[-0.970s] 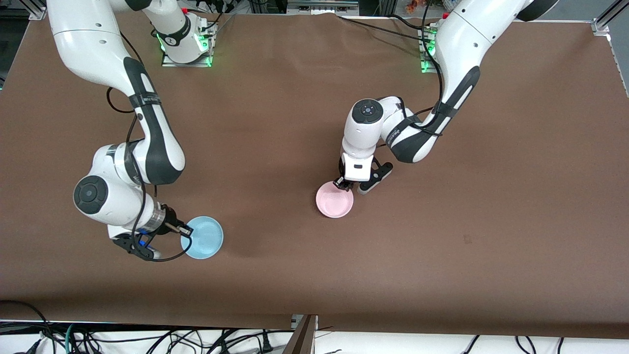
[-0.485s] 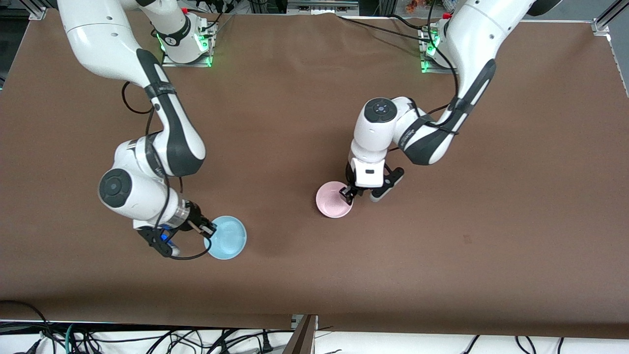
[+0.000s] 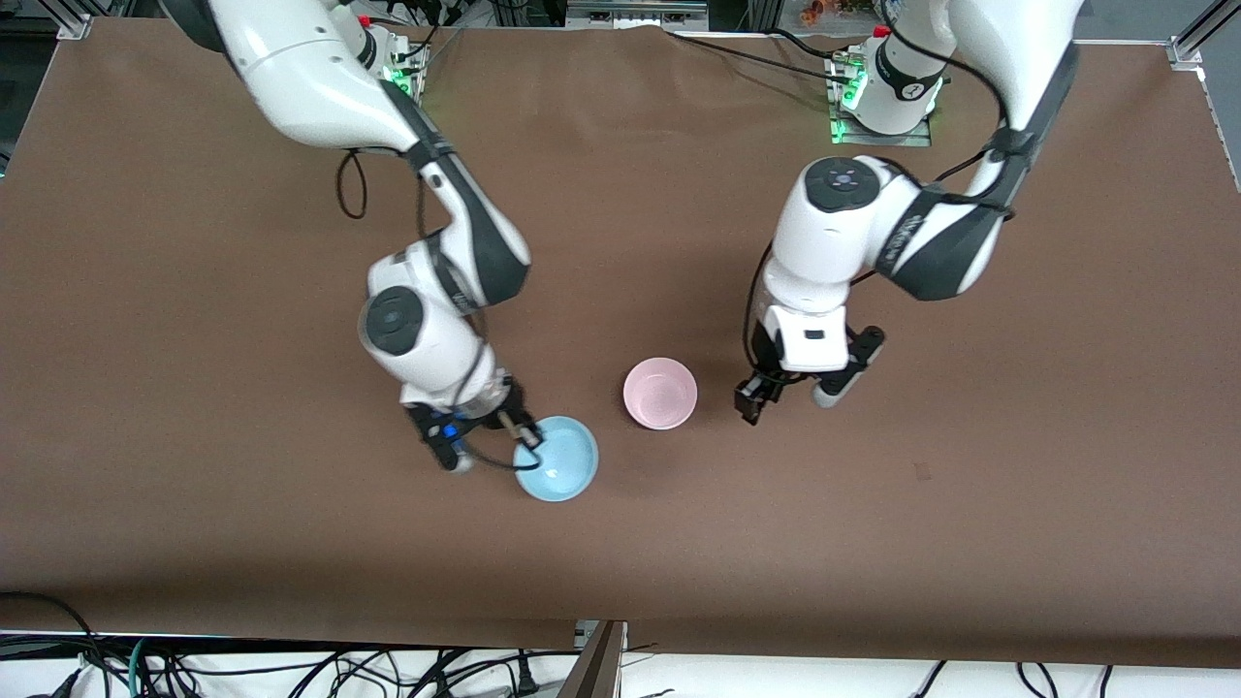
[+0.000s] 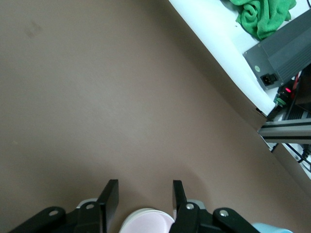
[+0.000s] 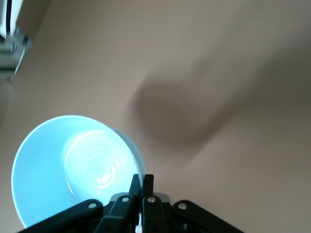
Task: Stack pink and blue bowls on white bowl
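- Right end effector (image 3: 525, 438) hangs low above the bench, fingers pinched together, wrist tilted.
- Left end effector (image 3: 755, 399) points down, fingers parted, holding nothing.

The blue bowl (image 3: 556, 471) hung in the right gripper (image 3: 525, 438), beside the pink bowl (image 3: 660, 393); the left gripper (image 3: 752, 401) hovered beside the pink bowl, toward the left arm's end

Brown-covered table (image 3: 620, 562), cables (image 3: 291, 669) along its nearer edge.

1 pink bowl (image 3: 660, 393), 1 blue bowl (image 3: 557, 460), 2 arms.
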You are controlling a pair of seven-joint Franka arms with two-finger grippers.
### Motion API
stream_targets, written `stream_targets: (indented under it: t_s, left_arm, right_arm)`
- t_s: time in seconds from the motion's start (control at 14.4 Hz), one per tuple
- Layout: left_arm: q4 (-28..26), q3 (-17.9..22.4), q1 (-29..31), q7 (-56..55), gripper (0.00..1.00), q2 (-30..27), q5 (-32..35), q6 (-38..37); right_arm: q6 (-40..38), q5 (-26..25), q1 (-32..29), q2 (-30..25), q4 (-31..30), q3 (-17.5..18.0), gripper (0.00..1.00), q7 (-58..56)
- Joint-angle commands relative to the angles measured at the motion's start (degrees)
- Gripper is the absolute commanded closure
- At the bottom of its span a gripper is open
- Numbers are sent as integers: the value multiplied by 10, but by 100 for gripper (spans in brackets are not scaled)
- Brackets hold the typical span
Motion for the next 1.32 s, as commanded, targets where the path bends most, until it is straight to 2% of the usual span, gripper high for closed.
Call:
stream_targets:
  t_s: [0.0,0.07,0.21,0.35,0.49,0.62,0.9,1.25]
  left_arm:
    - [97,-8,43,169,46,-12,-97,-148]
    - [131,-8,63,228,45,-12,-117,-201]
    - [165,-8,112,331,42,-13,-141,-261]
    - [169,-9,161,431,39,-27,-149,-286]
    - [168,-8,211,538,36,-43,-188,-304]
    - [159,-8,243,618,35,-56,-200,-323]
    - [152,-8,251,641,34,-61,-200,-332]
    - [146,-8,252,643,34,-65,-200,-332]
  right_arm:
    - [17,0,50,64,91,-11,100,93]
    - [17,-1,59,70,101,-12,100,110]
    - [17,-1,79,71,102,-19,100,129]
    - [14,-16,101,71,100,-27,100,150]
    - [4,-40,114,70,96,-28,100,159]
    - [-39,-46,114,65,96,-28,100,159]
    - [-72,-43,116,56,96,-27,100,159]
    - [-78,-44,129,56,92,-26,100,173]
